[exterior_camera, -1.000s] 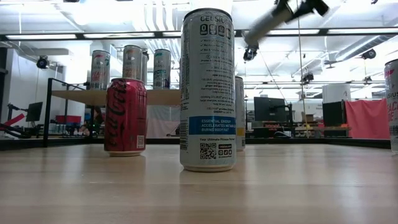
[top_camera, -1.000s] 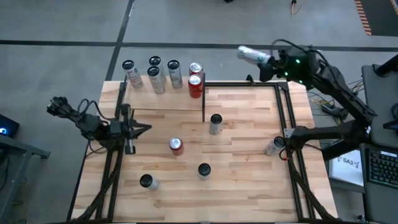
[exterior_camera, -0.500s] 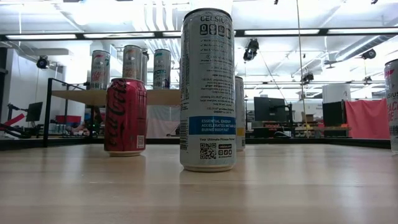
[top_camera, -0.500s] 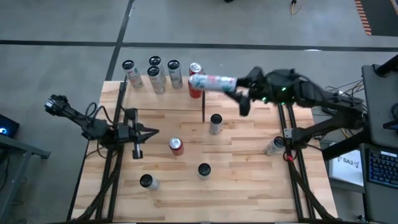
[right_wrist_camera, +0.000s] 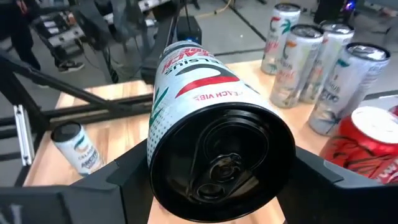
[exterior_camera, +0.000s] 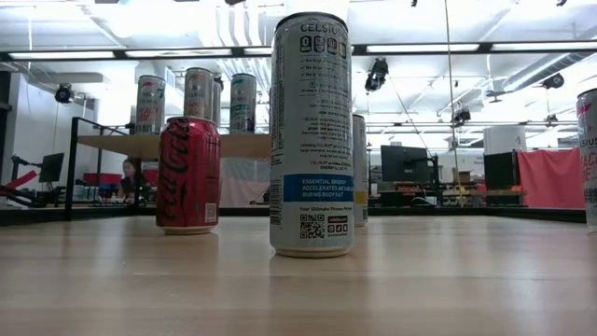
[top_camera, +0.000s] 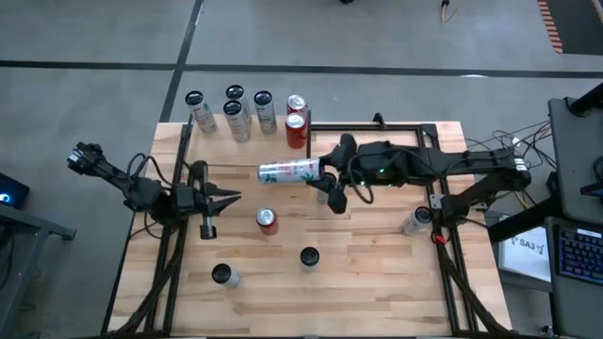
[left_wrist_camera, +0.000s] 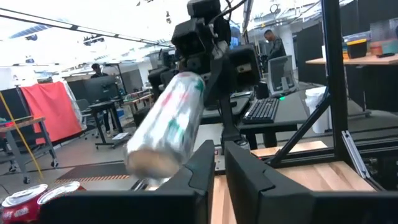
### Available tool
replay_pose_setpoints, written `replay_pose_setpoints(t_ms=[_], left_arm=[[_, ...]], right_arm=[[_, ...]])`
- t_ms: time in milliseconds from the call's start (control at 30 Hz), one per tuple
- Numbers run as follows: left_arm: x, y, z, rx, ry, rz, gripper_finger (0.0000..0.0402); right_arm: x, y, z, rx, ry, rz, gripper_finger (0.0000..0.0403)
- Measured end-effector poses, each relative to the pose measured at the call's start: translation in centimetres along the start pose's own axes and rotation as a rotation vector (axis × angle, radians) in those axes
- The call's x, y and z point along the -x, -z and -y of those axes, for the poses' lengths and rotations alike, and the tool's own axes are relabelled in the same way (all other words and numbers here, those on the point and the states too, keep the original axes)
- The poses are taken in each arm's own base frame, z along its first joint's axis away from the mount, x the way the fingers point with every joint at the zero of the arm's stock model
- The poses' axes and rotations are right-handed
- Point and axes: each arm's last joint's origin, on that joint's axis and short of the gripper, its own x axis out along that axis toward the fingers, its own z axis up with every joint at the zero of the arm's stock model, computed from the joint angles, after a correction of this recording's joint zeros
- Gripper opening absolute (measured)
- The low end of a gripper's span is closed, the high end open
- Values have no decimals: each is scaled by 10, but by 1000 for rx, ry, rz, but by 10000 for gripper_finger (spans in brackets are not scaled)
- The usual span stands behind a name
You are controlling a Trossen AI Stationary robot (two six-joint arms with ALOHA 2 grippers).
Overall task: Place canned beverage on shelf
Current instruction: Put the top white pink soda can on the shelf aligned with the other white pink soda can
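A white canned beverage (top_camera: 287,171) with red and green print lies level in the air, with my right gripper (top_camera: 325,176) shut on it. In the high view it hangs over the near edge of the shelf (top_camera: 254,151), a raised pale wood platform at the far left. Several cans (top_camera: 236,118) stand on that shelf. The can (right_wrist_camera: 205,124) fills the right wrist view, tab end toward the camera. My left gripper (top_camera: 224,197) hovers shut near the table's left side, pointing at the can (left_wrist_camera: 165,121), which is apart from it. My right gripper pinches the can's round side near its tab end (right_wrist_camera: 217,168) between its two fingers (right_wrist_camera: 134,180), one on each flank. The fingers come level from the table's right and lie along the can. The can juts out past them toward the left, lifted clear.
Loose cans stand on the tabletop: a silver one (top_camera: 326,191) just under my right gripper, a red one (top_camera: 268,220), two near the front (top_camera: 309,256) (top_camera: 222,274), one at the right (top_camera: 415,220). Black frame posts (top_camera: 308,151) edge the shelf and table.
My right gripper has swung from beyond the table's far right corner toward the left and near side, over the table's middle, rolling as it went. The can went with it and now lies level by the shelf's near edge. My left gripper crept slightly rightward.
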Motion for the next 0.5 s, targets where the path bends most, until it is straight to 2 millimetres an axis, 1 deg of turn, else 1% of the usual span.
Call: replay_pose_setpoints(t_ms=[100, 200, 300, 433, 500], left_arm=[[-5, -5, 2, -4, -2, -5, 48], [-12, -11, 4, -24, -45, -24, 79], [-20, -13, 8, -66, -106, -84, 118], [-27, -16, 10, -109, -166, -177, 180], [-30, -18, 12, -117, -166, -224, 210]], right_arm=[[-8, 5, -3, 7, -19, -29, 248], [-19, 11, -6, 17, -69, -65, 248], [-30, 19, -10, 25, -107, -108, 248], [-38, 26, -11, 33, -109, -158, 248], [-42, 30, -11, 31, -100, -180, 248]])
